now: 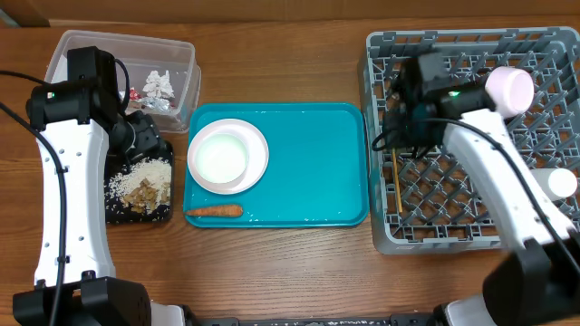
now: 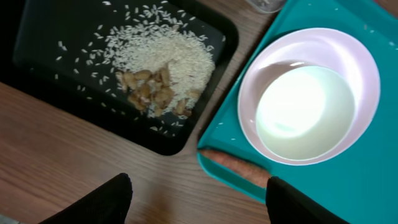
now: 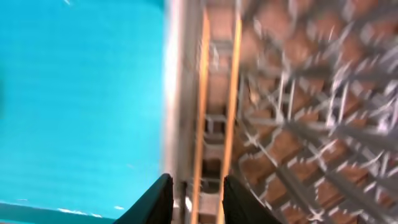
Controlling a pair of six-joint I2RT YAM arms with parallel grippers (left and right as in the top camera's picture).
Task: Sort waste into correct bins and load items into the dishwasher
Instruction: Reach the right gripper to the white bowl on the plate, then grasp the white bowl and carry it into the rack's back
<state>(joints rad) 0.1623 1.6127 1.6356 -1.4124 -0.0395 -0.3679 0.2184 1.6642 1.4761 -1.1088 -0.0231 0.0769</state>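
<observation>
the right arm (image 1: pixel 485 158) stretches across the grey square plastic dish rack (image 1: pixel 426 208), right claw (image 3: pixel 196 199) slightly parted above two thin wooden chopsticks (image 3: pixel 202 93); left claw (image 2: pixel 199 199) hangs spread wide over the worktop (image 2: pixel 62 155).

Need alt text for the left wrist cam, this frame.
A black tray holding white rice and brownish food scraps sits on the wooden table beside a teal tray carrying a white bowl. An orange carrot lies along the teal tray's near edge; the left gripper shows dark fingers open at the bottom.
</observation>
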